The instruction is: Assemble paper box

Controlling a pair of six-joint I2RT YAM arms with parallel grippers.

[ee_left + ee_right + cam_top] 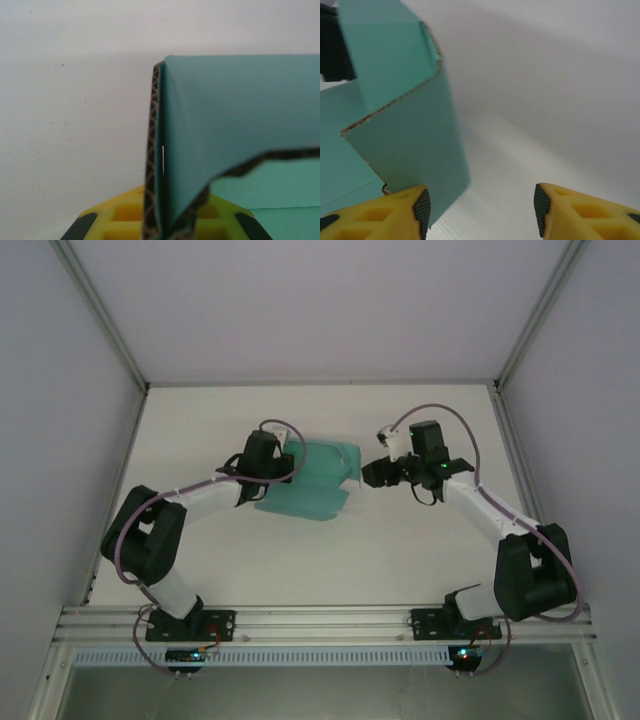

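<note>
The part-folded paper box (312, 480) lies mid-table (400, 550) between both arms; the left gripper (280, 466) is clamped on its left edge; the right gripper (370, 476), jaws apart and empty, stands just right of the raised right flap (405, 130).

White tabletop (320, 560), pale walls (300, 300) — aluminium rail (330, 625) at near edge

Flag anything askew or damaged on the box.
No damage shows. The paper box is only half folded: one flap pinched in the left hand, another standing beside the open right hand.
</note>
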